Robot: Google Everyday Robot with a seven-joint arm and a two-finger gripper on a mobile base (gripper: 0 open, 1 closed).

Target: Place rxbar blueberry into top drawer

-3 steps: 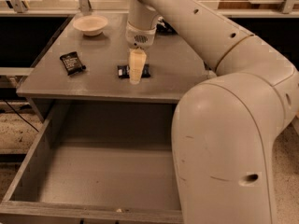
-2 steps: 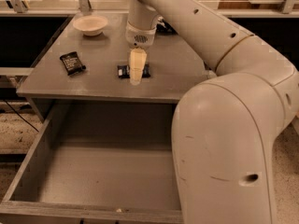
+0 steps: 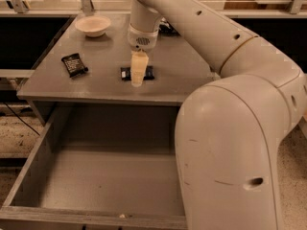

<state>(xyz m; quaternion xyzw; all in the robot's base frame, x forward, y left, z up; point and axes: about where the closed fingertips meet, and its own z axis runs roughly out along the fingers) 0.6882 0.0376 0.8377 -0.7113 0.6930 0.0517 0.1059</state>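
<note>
Hand [image 3: 137, 82] hangs at the end of your arm [image 3: 230, 138], pointing straight down over the middle of the rxbar blueberry [image 3: 150, 73]. You see it as one pale column, so you cannot tell whether it is wide or narrow, nor whether it touches the wrapper. The bar lies flat on the grey counter [image 3: 187, 75], near the front edge, with its long side running from 9 to 3 o'clock. A dark end shows on each side of the hand.

At 9 o'clock from the bar, well apart from it, lies a squarer black packet [image 3: 74, 64]. At 11 o'clock, near the back of the counter, stands a pale bowl [image 3: 93, 25].

At 6 o'clock from the bar, below the counter's front edge, the top drawer [image 3: 110, 176] stands pulled out, its grey floor and side walls in view.
</note>
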